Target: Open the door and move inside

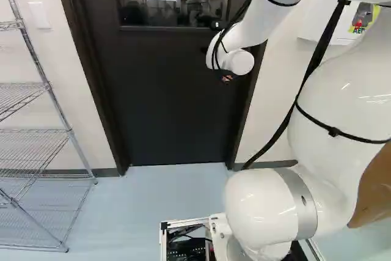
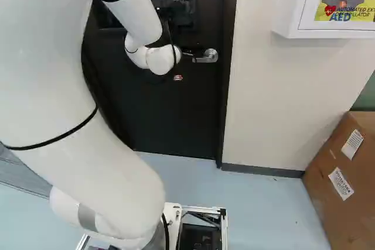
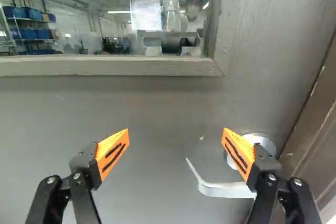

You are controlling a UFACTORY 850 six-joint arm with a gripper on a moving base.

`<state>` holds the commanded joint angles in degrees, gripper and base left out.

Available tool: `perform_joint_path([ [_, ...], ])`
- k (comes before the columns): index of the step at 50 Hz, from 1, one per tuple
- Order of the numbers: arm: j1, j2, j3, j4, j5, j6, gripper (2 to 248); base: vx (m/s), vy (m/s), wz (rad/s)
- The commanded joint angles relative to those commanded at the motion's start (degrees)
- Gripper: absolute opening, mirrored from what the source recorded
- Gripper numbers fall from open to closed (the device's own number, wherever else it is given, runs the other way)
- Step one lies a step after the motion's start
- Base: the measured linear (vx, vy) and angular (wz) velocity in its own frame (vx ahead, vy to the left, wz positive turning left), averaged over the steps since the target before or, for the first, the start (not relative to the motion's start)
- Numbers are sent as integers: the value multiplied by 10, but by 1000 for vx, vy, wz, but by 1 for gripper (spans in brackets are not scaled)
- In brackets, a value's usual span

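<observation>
Here's the handle (image 2: 206, 57), low on the door (image 2: 170, 115), ahead and right of the claw's (image 3: 176, 135) middle. Its lever runs roughly level, free end reaching inward. Claw's wide open, holding nothing, spread along that same line; looks like a rightward shift and roll are needed.

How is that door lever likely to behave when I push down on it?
The lever looks like solid metal, so it should stay stiff, not flex. Carried at one end by a round plate, it will probably swing about that end. Its smooth, shiny surface may let a push slip off.
</observation>
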<state>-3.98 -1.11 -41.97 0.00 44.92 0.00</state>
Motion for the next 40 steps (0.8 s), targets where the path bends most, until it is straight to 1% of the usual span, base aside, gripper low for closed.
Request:
perform_joint_path([
  [40,-9,-36,14,0,0,0,247,0,0,0],
])
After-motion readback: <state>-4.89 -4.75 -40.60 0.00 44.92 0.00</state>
